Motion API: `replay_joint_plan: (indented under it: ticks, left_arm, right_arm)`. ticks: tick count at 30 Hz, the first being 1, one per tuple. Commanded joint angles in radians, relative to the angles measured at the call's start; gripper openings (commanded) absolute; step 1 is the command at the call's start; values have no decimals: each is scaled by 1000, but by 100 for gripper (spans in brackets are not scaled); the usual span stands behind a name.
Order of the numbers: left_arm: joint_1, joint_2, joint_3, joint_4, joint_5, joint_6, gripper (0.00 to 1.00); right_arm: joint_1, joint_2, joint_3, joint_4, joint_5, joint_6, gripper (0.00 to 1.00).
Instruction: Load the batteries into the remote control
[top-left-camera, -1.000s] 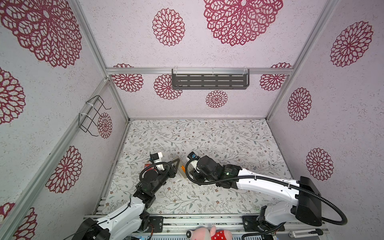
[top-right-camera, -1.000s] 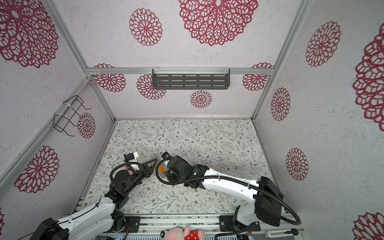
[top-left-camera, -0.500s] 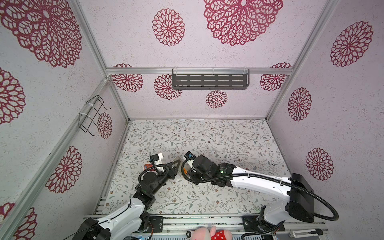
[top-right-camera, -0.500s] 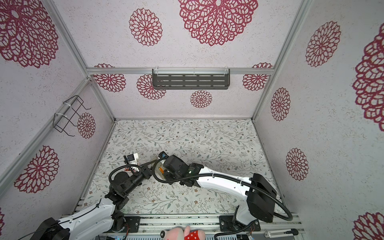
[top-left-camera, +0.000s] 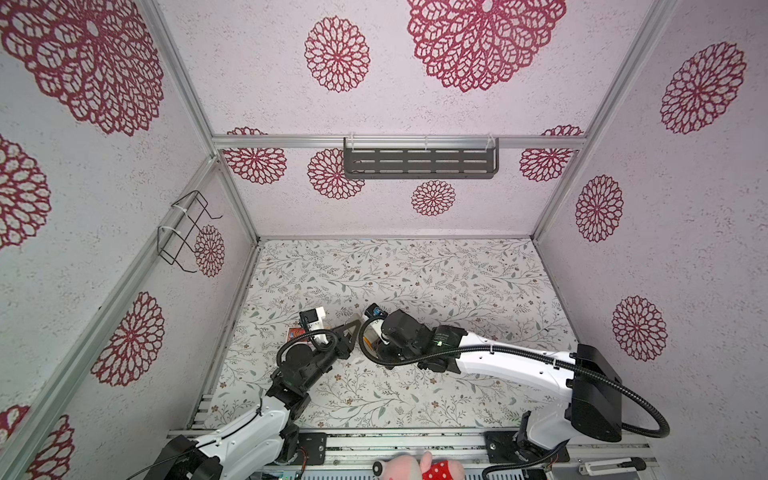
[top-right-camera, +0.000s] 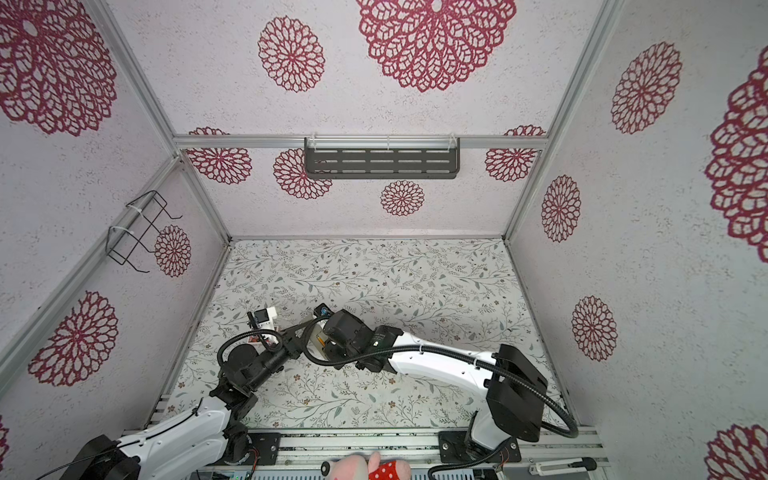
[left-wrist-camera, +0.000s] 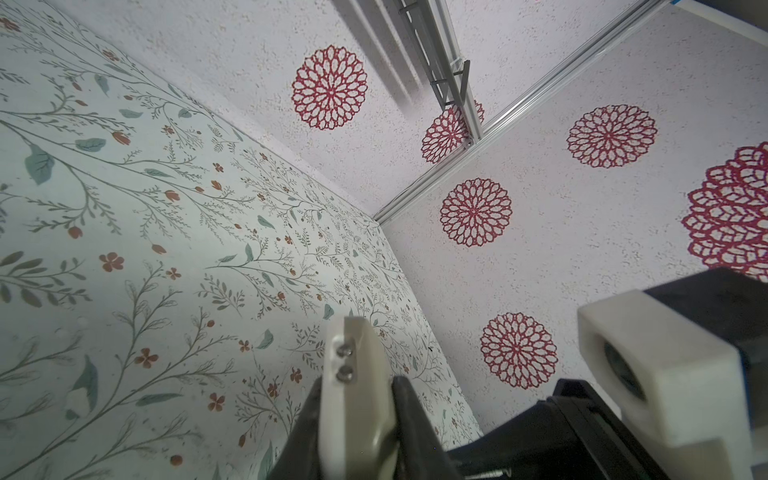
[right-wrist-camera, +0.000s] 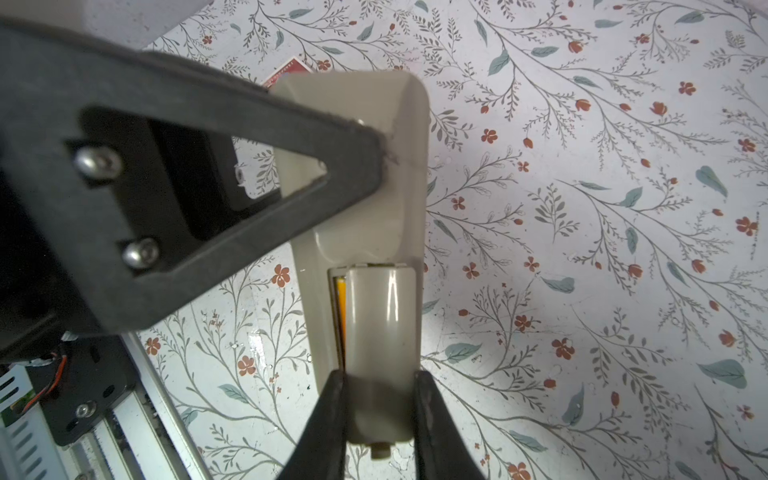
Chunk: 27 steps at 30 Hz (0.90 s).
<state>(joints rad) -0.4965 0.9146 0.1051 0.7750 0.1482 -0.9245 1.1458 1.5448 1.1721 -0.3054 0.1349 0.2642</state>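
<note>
One remote control (right-wrist-camera: 365, 216) is held over the table (right-wrist-camera: 582, 208), back showing. Left gripper (left-wrist-camera: 357, 390) is clenched on its end, right gripper (right-wrist-camera: 380, 386) on the one lid (right-wrist-camera: 380, 332). One orange battery (right-wrist-camera: 340, 307) is seen inside, under the lid.

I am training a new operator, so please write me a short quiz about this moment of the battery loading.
1. True or false: the left gripper is shut on the remote control.
2. What does the right gripper hold? A) the red card box B) the beige battery cover C) nothing
3. Which colour shows in the gap beside the cover?
Key: 1 true; 2 B; 3 orange, from a battery inside.
</note>
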Motion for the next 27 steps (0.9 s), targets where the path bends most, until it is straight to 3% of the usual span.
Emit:
replay_joint_plan:
  ticks: [1,27]
  left_arm:
    - [5,-6,-7,61,19,0,0]
    - [5,-3,-14,85,64,-5,0]
  right_arm:
    - [6,2,27,29,-11,4,14]
    - [11,39,50,11,-38,-13,14]
